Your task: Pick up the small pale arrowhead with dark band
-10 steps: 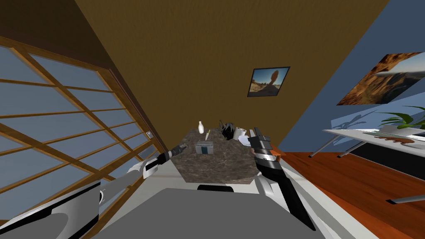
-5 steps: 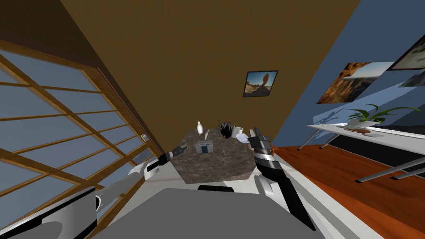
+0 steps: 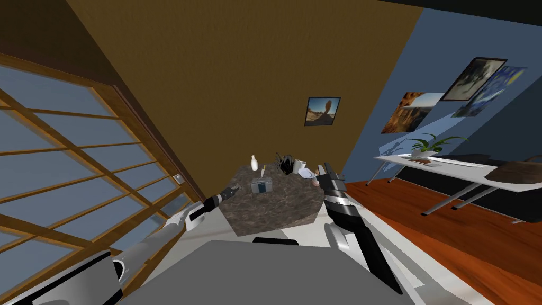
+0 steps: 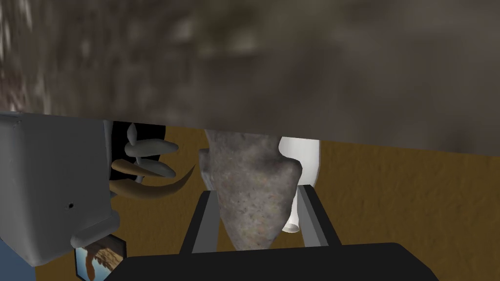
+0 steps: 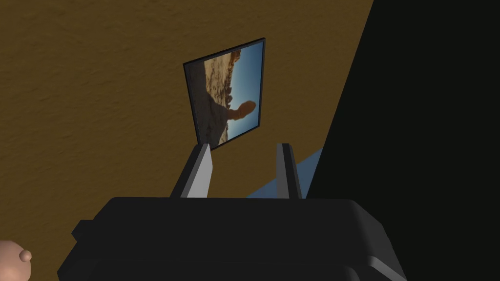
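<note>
At the counter's (image 3: 275, 209) nine o'clock edge, the left claw (image 3: 233, 188) stays clamped on the grey arrowhead (image 4: 251, 190), tip toward its body. Since a second ago only the robot's own view has swung round, so the pick looks secured. The right claw (image 5: 241, 149), at three o'clock, stands parted and empty.

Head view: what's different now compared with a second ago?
Only my camera turned, so the whole picture shifted and more of the blue wall shows. The left gripper, shut on the arrowhead, stays at the table edge; the table's things have not moved.
</note>
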